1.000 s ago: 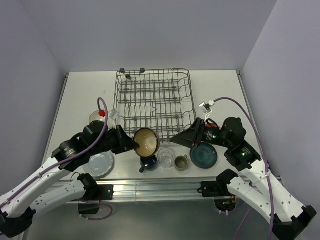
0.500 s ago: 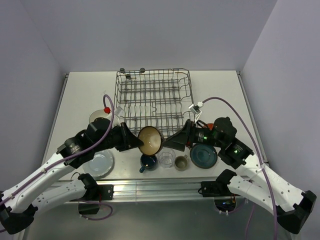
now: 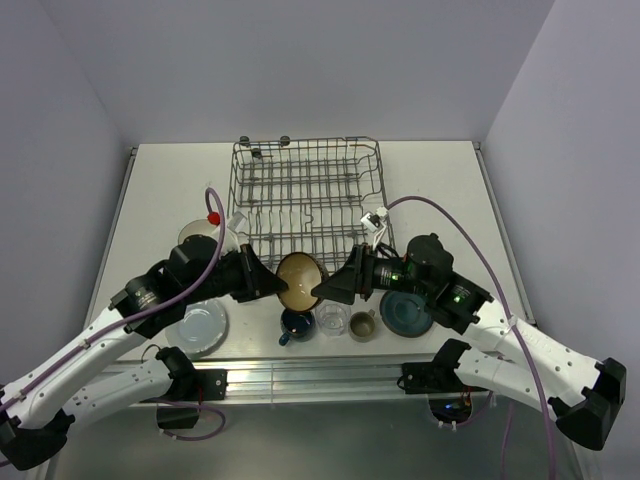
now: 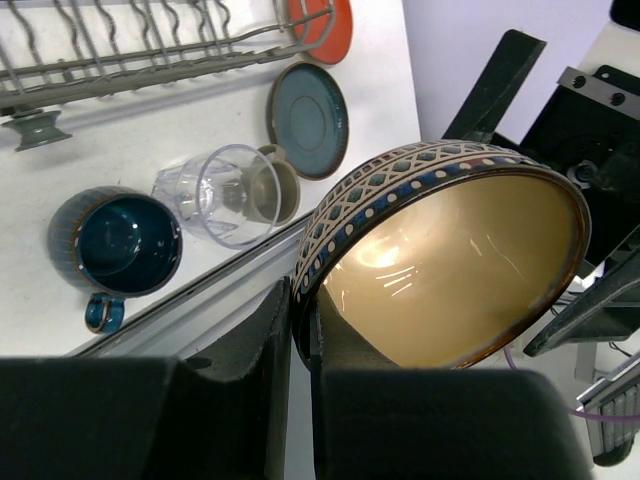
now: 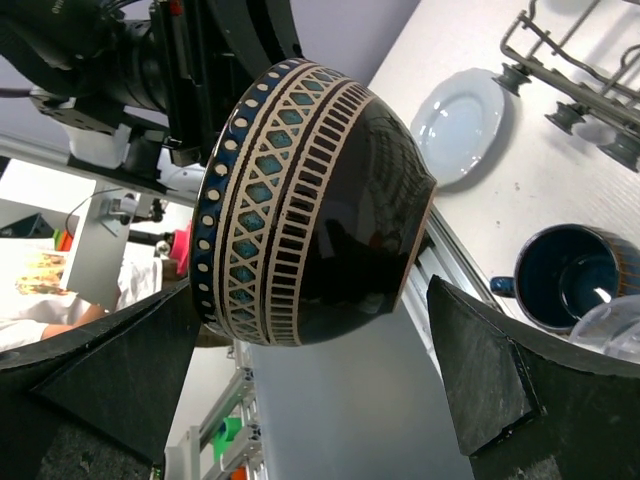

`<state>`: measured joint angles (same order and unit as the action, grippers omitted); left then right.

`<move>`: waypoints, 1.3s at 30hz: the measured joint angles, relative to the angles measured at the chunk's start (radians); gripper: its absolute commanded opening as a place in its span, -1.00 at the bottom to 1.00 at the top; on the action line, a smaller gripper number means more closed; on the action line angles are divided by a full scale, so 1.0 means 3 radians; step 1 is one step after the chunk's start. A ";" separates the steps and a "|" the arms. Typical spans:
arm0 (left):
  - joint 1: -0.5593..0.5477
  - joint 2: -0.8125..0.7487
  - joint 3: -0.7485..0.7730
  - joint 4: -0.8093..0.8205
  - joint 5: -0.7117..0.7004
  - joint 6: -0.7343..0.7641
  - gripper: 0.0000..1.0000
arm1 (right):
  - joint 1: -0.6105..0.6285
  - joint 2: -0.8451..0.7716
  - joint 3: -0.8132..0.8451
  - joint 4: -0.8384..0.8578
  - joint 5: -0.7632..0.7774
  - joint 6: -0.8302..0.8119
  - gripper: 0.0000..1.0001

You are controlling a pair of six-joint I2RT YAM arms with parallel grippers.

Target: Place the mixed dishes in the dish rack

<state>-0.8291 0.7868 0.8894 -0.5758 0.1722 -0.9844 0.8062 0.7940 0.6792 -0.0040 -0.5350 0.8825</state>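
Two grippers meet at one brown bowl (image 3: 298,281), which hangs on edge above the near part of the table (image 3: 160,190), just in front of the dish rack (image 3: 305,195) and outside its wires.

1. Left gripper (image 4: 300,345): I see its jaws drawn narrow and clamped on the bowl's rim, one finger inside the tan hollow and one against the patterned outer band. The bowl's mouth faces the left wrist camera and its dark underside faces the right arm.

2. Right gripper (image 5: 310,330): I see its jaws spread wide and gripping nothing. The bowl's rounded outer wall sits between the two fingers, roughly centred in the gap. One finger stands beside the patterned rim band and the other beside the bowl's base. I cannot tell whether either finger touches the bowl.

3. Items on the table beneath the bowl, along the near edge:
   - blue mug (image 3: 297,322), upright, directly below the bowl;
   - clear glass (image 3: 333,315), just beside the mug;
   - beige cup (image 3: 362,325), beside the glass;
   - teal plate (image 3: 405,312), partly under the right arm;
   - pale plate (image 3: 203,327), under the left arm.

4. From the left wrist I also see an orange-red plate (image 4: 320,15) past the teal plate, by the rack's corner.
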 measured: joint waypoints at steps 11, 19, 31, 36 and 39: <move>0.0000 0.0005 -0.0056 0.0201 0.0092 0.0001 -1.00 | 0.0010 -0.0071 0.0003 0.0118 0.0018 0.0034 0.83; 0.0001 0.0011 -0.0066 0.0216 0.0104 0.0003 -0.99 | 0.0011 -0.0072 0.0003 0.0125 0.0100 0.0064 0.41; 0.0004 0.0011 -0.0066 0.0209 0.0052 0.0010 -0.98 | 0.0011 -0.0071 0.0006 0.0103 0.0186 0.0072 -1.00; 0.0003 0.0011 -0.0066 0.0217 0.0050 0.0011 -0.48 | 0.0019 -0.0094 0.0006 0.0099 0.0230 0.0070 -1.00; 0.0003 0.0011 -0.0065 0.0266 0.0075 0.0017 -0.10 | 0.0019 -0.0120 0.0006 0.0064 0.0271 0.0051 -1.00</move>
<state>-0.8284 0.7902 0.8700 -0.4961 0.1947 -0.9794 0.8120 0.7582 0.6811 0.0151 -0.4538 0.8978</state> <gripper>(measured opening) 0.341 0.767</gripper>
